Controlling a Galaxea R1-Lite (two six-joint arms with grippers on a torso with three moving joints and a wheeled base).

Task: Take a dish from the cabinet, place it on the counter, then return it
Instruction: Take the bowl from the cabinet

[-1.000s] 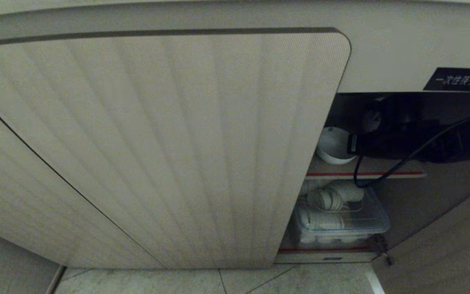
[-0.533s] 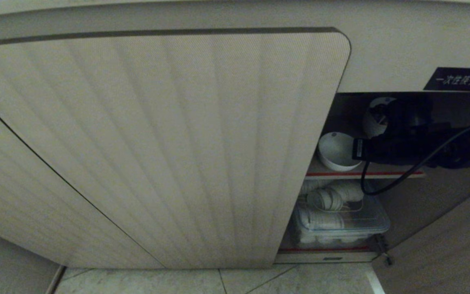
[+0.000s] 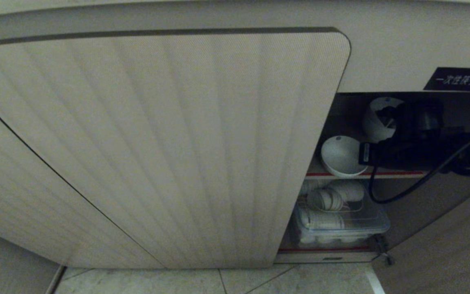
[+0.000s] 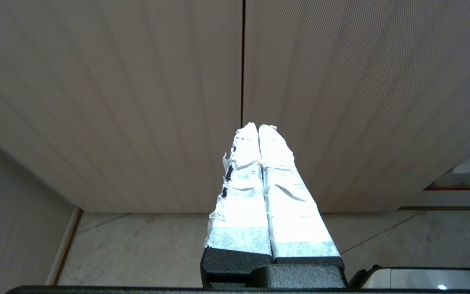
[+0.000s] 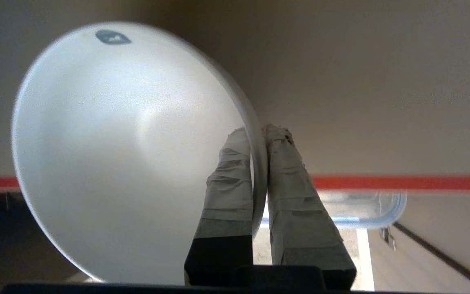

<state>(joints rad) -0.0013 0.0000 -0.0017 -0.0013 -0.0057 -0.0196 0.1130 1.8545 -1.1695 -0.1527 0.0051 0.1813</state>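
Note:
The cabinet [image 3: 157, 143] stands with its right side open beside a ribbed door. In the opening, my right gripper [image 3: 361, 155] is shut on the right rim of the dish [image 3: 340, 155], a small white bowl held just above the brown, red-edged shelf [image 3: 398, 174]. The right wrist view shows the dish [image 5: 129, 151] tilted on edge, with my right gripper [image 5: 259, 132] pinching its rim, one finger inside and one outside. My left gripper [image 4: 258, 127] is shut and parked in front of the ribbed doors [image 4: 137, 102]. The counter is out of view.
Another white bowl [image 3: 377, 118] sits deeper on the upper shelf behind my arm. Below, a clear plastic bin [image 3: 341, 222] holds stacks of white bowls. A black label [image 3: 456, 79] is above the opening. The open door panel [image 3: 443, 228] stands to the right, over tiled floor [image 3: 218, 281].
My right gripper has carried the dish down and slightly right in the head view, toward the shelf's front edge. That uncovered the white bowl deeper on the shelf.

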